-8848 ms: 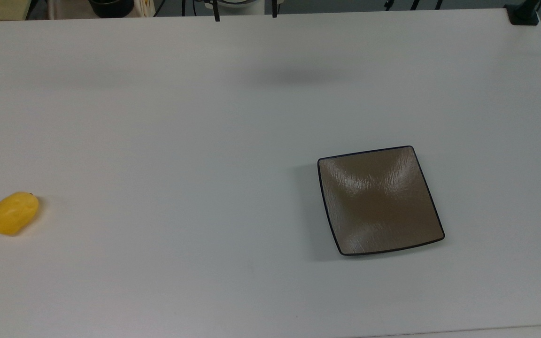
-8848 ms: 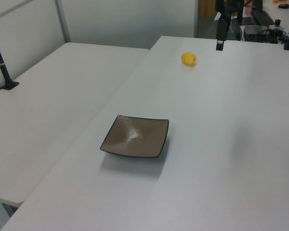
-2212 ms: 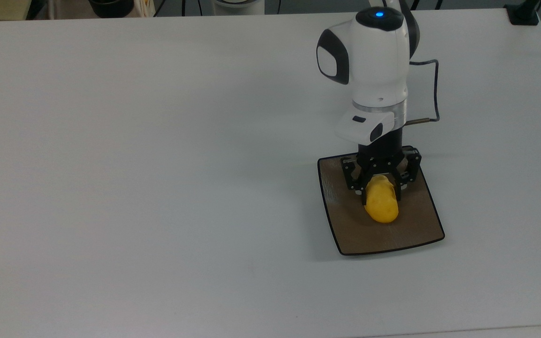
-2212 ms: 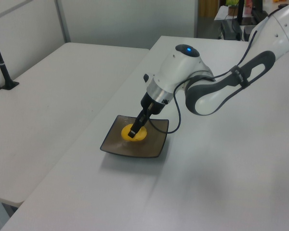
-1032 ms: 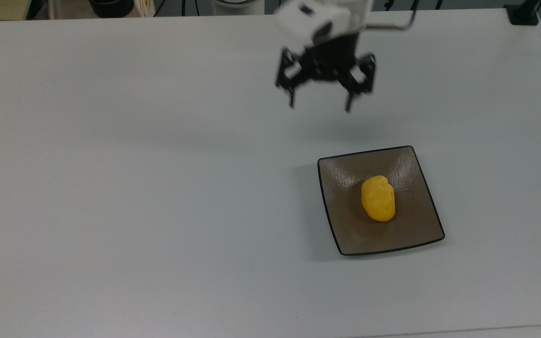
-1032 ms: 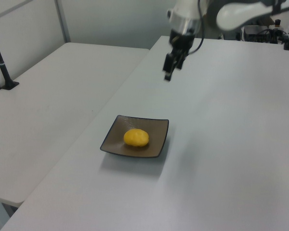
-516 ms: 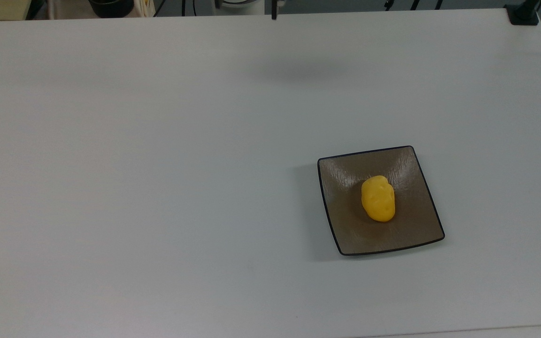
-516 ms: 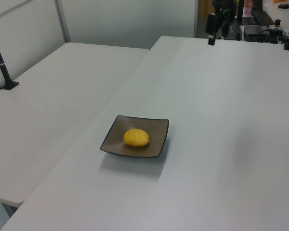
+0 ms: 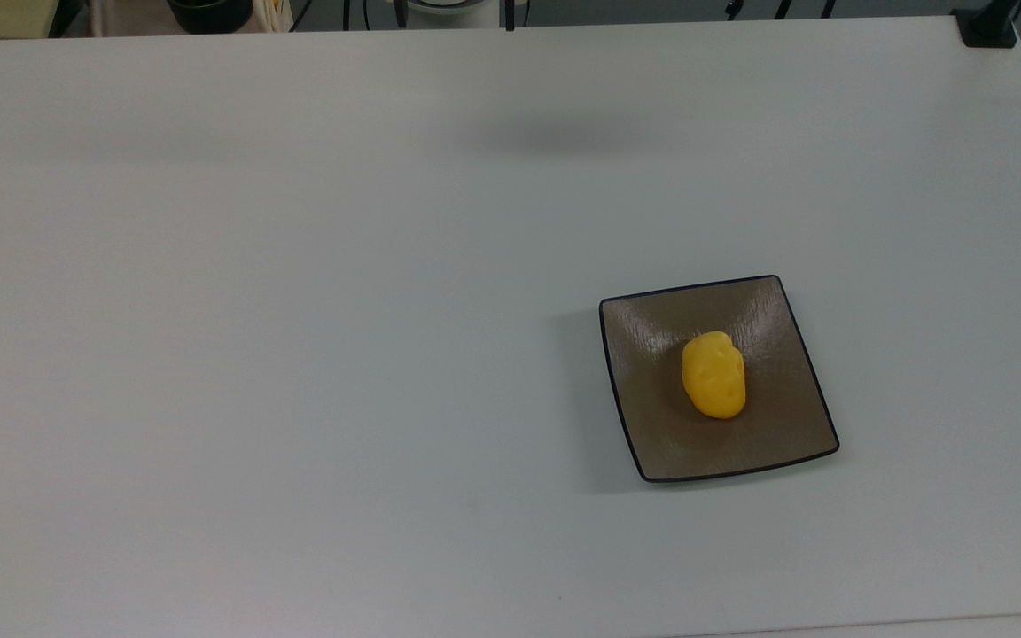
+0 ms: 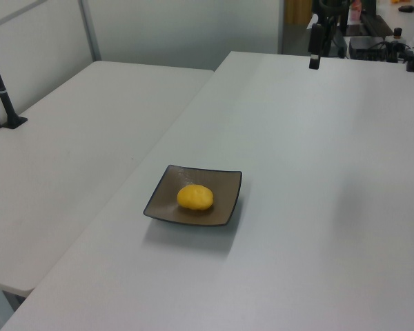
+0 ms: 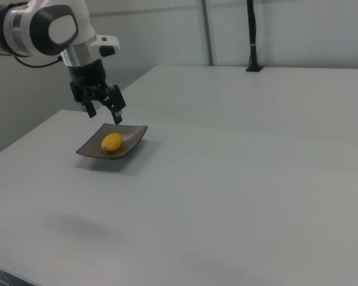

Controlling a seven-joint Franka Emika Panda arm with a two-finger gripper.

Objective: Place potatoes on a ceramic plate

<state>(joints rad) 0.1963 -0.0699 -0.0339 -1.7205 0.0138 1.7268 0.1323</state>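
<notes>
- The small bright yellow, lumpy plastic potato (image 9: 713,375) lies in the middle of the square, glossy brown ceramic plate (image 9: 643,443), resting in the shallow dip and well inside the thin dark rim on every side.
- The plate sits flat on the plain white surface (image 9: 298,354), toward the top view's right and a little below centre; nothing else lies near it.
- In the top view the potato's long axis runs nearly up and down the picture, tipped slightly, roughly in line with the plate's side edges.
- In the right view the black two-finger gripper (image 11: 103,111) hangs in the air empty, fingers spread apart with a clear gap between them, holding nothing.
- The relation that matters: in the right view the potato (image 11: 112,142) lies below the gripper and slightly toward the right view's right. The fingertips seem clear of both potato and plate (image 11: 86,151), though how far behind the plate the gripper really hangs I cannot judge from this angle.
- In the left view the plate (image 10: 159,207) with the potato (image 10: 194,197) on it stands alone in mid-surface, and a dark finger-like piece at the far edge may belong to the arm; I would not swear to it.
- To my eye the job looks done: the potato is on the plate and free of any grip, so no further grasp seems called for, only keeping clear of the dish.
</notes>
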